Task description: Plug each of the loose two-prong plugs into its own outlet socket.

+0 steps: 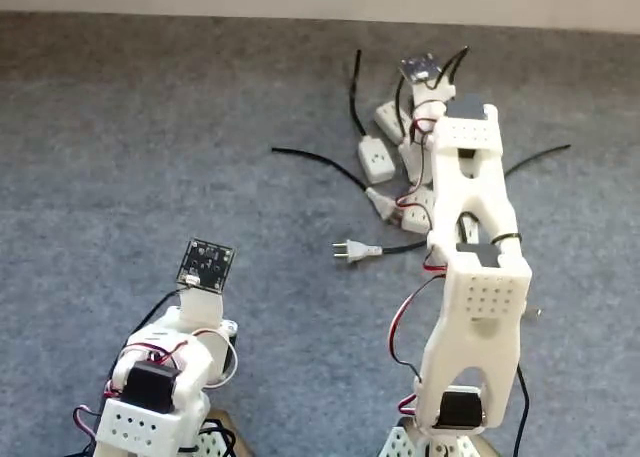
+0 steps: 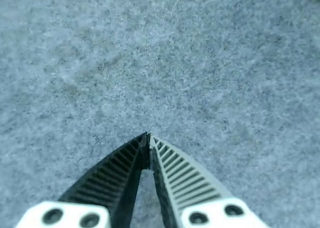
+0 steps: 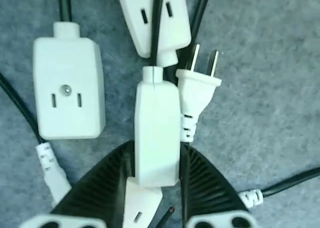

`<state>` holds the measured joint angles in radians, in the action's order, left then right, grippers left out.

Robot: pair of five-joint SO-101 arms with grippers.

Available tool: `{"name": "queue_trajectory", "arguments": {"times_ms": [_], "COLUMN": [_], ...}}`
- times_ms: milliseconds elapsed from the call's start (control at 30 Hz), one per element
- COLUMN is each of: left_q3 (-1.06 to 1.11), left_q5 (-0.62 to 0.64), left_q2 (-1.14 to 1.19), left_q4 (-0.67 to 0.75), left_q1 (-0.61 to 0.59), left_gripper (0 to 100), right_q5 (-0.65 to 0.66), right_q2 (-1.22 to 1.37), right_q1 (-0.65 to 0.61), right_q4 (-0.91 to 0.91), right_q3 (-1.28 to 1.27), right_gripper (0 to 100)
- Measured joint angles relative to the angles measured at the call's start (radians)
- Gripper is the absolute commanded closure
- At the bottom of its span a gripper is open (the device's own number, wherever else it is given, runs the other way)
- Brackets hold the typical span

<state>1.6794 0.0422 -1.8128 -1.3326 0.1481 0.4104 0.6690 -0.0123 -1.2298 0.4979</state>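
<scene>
The grey, felt-like counter (image 1: 150,127) carries everything. The white printed right arm (image 1: 480,277) stretches out across it to a cluster of sockets and cords at the far side. The white left arm (image 1: 165,377) is folded back near its own base, well apart from that cluster.

The left end effector (image 2: 149,140) hangs over bare counter with its ribbed fingers fully closed, tips touching and nothing between them. The right end effector (image 3: 156,150) is part-way open, and its black fingers (image 3: 107,183) are closed against the two long sides of a narrow white rectangular socket block (image 3: 156,123), which lies on its side among the others.

Just beside that block lies a wide white socket box (image 3: 68,96), face up with two slots and a round hole showing. Beyond the block's cord end lies a slim white two-slot socket (image 3: 175,18), with a black cord (image 3: 157,23) running across its face.

On the block's other side, touching or nearly touching it, lies a white two-prong plug (image 3: 197,91) with its bare prongs pointing away from the end effector. A second white two-prong plug (image 1: 350,249) lies alone on the counter, apart from the cluster, on the side toward the left arm. Its prongs are free and its black cord trails under the right arm.
</scene>
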Motion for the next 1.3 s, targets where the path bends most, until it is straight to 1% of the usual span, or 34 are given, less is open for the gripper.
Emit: {"name": "queue_trajectory", "arguments": {"times_ms": [33, 200, 333, 400, 467, 567, 833, 933, 1100, 1300], "left_q3": [0.000, 0.000, 0.000, 0.000, 0.000, 0.000, 0.000, 0.000, 0.000, 0.000], "left_q5": [0.000, 0.000, 0.000, 0.000, 0.000, 0.000, 0.000, 0.000, 0.000, 0.000], "left_q2": [0.000, 0.000, 0.000, 0.000, 0.000, 0.000, 0.000, 0.000, 0.000, 0.000], "left_q4": [0.000, 0.000, 0.000, 0.000, 0.000, 0.000, 0.000, 0.000, 0.000, 0.000], "left_q1": [0.000, 0.000, 0.000, 0.000, 0.000, 0.000, 0.000, 0.000, 0.000, 0.000], "left_gripper": [99, 99, 99, 99, 99, 99, 99, 99, 99, 99], "right_q5": [-0.006, -0.124, -0.161, -0.175, -0.201, -0.238, -0.327, -0.350, -0.334, -0.209], "right_q2": [-0.006, -0.098, -0.199, -0.269, -0.353, -0.508, -1.060, -1.241, -1.476, -1.637], "right_q1": [0.000, 0.000, -0.026, -0.046, -0.046, -0.055, -0.226, -0.232, -0.242, -0.242], "right_q4": [-0.035, -0.265, -0.470, -0.491, -0.496, -0.496, -0.482, -0.390, -0.201, -0.002], "right_q3": [0.014, 0.180, 0.342, 0.348, 0.301, 0.152, -0.471, -0.732, -1.162, -1.580], "right_gripper": [97.1, 96.9, 96.9, 96.9, 96.9, 96.9, 96.9, 96.9, 96.8, 96.8]}}
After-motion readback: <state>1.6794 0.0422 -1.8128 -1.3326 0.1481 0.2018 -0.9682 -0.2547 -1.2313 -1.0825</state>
